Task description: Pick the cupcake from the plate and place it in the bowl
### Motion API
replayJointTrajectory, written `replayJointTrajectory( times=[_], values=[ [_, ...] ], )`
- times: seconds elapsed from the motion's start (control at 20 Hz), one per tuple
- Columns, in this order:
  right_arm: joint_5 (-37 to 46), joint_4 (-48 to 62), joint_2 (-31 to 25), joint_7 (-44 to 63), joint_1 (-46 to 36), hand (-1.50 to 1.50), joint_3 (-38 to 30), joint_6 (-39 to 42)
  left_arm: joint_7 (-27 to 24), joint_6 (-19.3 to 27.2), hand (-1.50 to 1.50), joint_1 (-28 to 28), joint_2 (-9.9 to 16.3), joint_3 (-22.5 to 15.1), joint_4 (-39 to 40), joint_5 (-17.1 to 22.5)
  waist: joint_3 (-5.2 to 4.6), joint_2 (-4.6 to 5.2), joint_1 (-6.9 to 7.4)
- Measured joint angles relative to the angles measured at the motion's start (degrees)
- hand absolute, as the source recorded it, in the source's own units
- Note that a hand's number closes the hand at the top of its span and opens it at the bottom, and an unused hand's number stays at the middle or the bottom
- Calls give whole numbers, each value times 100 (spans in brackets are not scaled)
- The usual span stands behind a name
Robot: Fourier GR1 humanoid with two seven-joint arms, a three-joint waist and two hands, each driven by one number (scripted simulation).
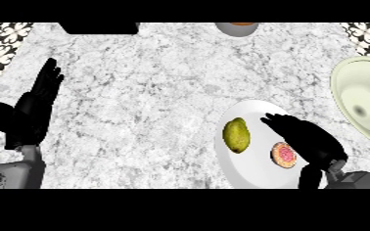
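**op:** Head view had the marble counter [145,103], the white plate [249,173], then the bowl [350,95] off at the right edge, nothing in it that I could see.

**reply:** Cupcake?

**op:** The cupcake [283,154] sat on the plate beside a mango [236,135]. My right hand [307,139] hovered right over it, fingers straight, nothing grasped. Left hand [36,107] rested flat-fingered at the left edge. Pickup not done, I'd say.

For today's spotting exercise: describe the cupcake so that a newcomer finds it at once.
Find the white plate at the counter's lower right. Two foods lie on it; the cupcake is the small round pink-topped one beside the right hand, not the yellow-green fruit.
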Motion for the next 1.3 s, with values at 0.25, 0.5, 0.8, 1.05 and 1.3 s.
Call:
replayJointTrajectory(
  times=[0.25, 0.5, 0.8, 1.05, 1.3],
  values=[
    [232, 394, 166, -258, -111, 150, -158, 36, -55, -85, 0, -47, -67, 89, 95, -44, 0, 1, 2],
    [338, 596, 399, -482, -205, 150, -111, 125, -33, -75, 0, -119, -125, 120, 127, -136, -7, -6, 2],
    [619, 1123, 669, -900, -443, 150, -161, -176, -3, -236, 0, -92, -73, 272, 90, -102, -31, -26, 7],
    [808, 1206, 812, -1028, -471, 150, -315, -460, -107, -234, 0, -109, -174, 260, 197, -201, -27, -23, -2],
    [963, 575, 604, -1253, 271, 150, -429, -935, -8, -207, 0, -196, -204, 273, 179, -260, -12, -17, -31]
  ],
)
